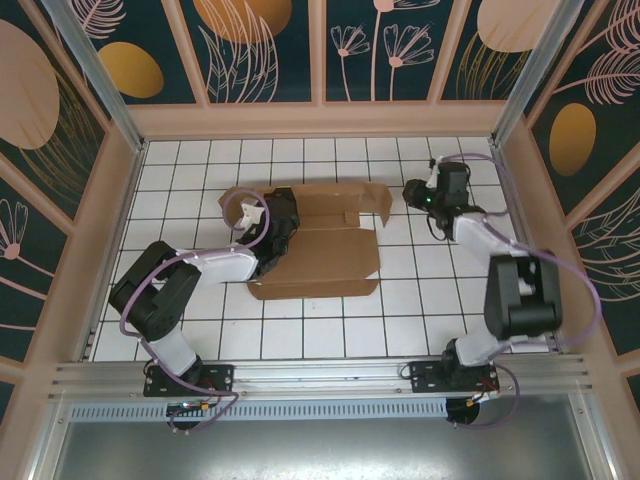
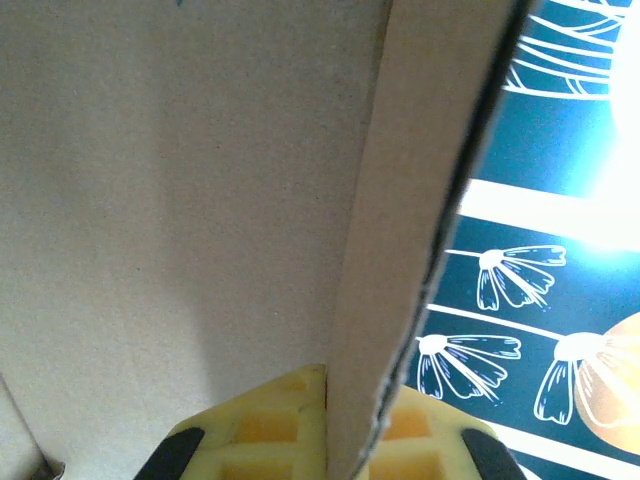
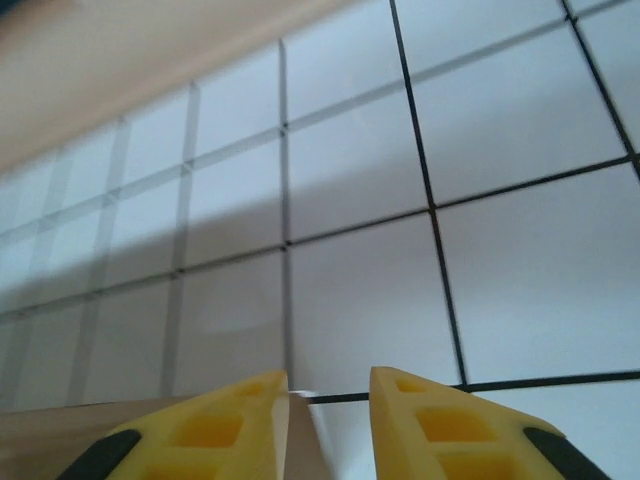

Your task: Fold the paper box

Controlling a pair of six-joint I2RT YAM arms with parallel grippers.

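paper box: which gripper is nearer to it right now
Left. The left gripper is shut on the back flap of the paper box. The right gripper sits open at the box's right edge, with cardboard beside one finger but not clamped.

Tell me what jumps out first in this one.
The paper box, a brown cardboard sheet lying mostly flat, sits in the middle of the white tiled table. The left end effector is clamped on a raised flap edge at the sheet's back side. The right end effector, fingers apart, is raised beside the far right flap. Teal flower-print walls ring the cell.
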